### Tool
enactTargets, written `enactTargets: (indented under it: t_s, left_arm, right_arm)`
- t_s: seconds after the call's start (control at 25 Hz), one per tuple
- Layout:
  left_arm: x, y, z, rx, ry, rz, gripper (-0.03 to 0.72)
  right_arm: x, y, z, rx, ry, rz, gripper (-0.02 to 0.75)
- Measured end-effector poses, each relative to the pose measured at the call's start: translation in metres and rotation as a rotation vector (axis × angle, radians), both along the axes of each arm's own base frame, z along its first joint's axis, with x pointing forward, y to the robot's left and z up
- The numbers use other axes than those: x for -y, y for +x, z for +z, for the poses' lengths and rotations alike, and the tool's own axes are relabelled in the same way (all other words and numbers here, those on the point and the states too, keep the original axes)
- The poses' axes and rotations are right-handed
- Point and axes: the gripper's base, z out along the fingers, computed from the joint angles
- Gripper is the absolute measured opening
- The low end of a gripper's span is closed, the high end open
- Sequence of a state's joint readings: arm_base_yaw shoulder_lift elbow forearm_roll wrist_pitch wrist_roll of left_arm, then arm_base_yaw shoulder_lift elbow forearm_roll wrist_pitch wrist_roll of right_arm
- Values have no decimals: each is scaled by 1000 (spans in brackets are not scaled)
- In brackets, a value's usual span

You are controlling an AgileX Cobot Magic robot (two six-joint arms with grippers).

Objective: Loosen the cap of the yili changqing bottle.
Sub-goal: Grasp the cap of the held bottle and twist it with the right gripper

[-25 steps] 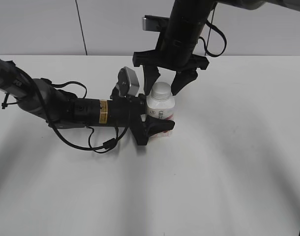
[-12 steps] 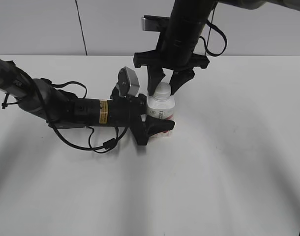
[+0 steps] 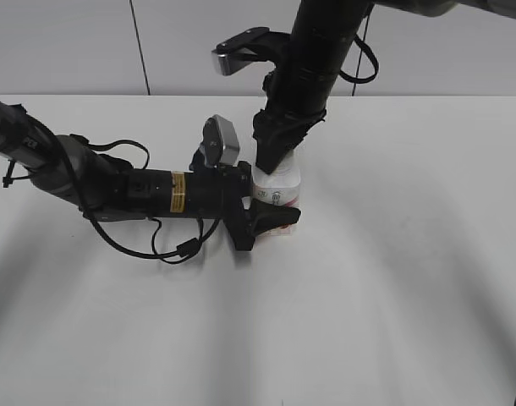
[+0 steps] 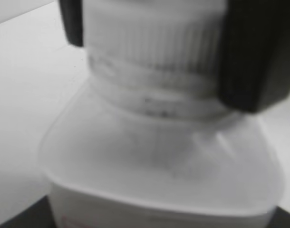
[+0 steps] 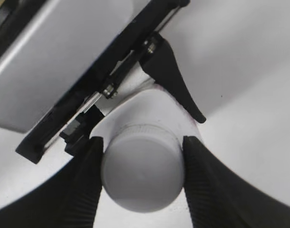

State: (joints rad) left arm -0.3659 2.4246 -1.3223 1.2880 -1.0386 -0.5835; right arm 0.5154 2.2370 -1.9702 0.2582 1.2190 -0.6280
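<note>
The yili changqing bottle (image 3: 284, 188), white with a pink-red label, stands upright on the white table (image 3: 393, 279). My left gripper (image 3: 273, 205) reaches in from the left and is shut on its body, one black finger (image 5: 176, 80) lying along its side. My right gripper (image 3: 273, 166) comes down from above and is shut on the cap (image 5: 142, 175), with its ribbed pads (image 5: 85, 185) pressed against both sides. In the left wrist view the cap (image 4: 154, 42) and the bottle's shoulder (image 4: 159, 161) fill the frame, blurred. In the exterior view the right fingers hide the cap.
The left arm (image 3: 131, 190) lies low across the table's left half with loose cables (image 3: 169, 249) beside it. The right arm (image 3: 321, 51) stands over the bottle from the back. A pale wall (image 3: 72, 42) runs behind the table.
The right gripper's jaws closed onto the cap, and then its wrist turned about the bottle's axis. The left gripper and the bottle have stayed where they were.
</note>
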Motion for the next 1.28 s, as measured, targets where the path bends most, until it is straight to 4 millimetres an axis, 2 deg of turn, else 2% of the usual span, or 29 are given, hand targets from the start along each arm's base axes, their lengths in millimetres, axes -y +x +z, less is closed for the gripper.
enactTargets:
  t_s: [0.52, 0.88, 1.28]
  left_arm:
    - [0, -1, 0, 0, 5, -7, 414]
    - [0, -1, 0, -1, 5, -6, 414]
    - [0, -1, -1, -1, 7, -10, 414]
  right_arm:
    - [0, 0, 0, 153, -17, 491, 396]
    - [1, 0, 3, 171, -34, 533, 396]
    - [5, -2, 19, 204, -43, 516, 389]
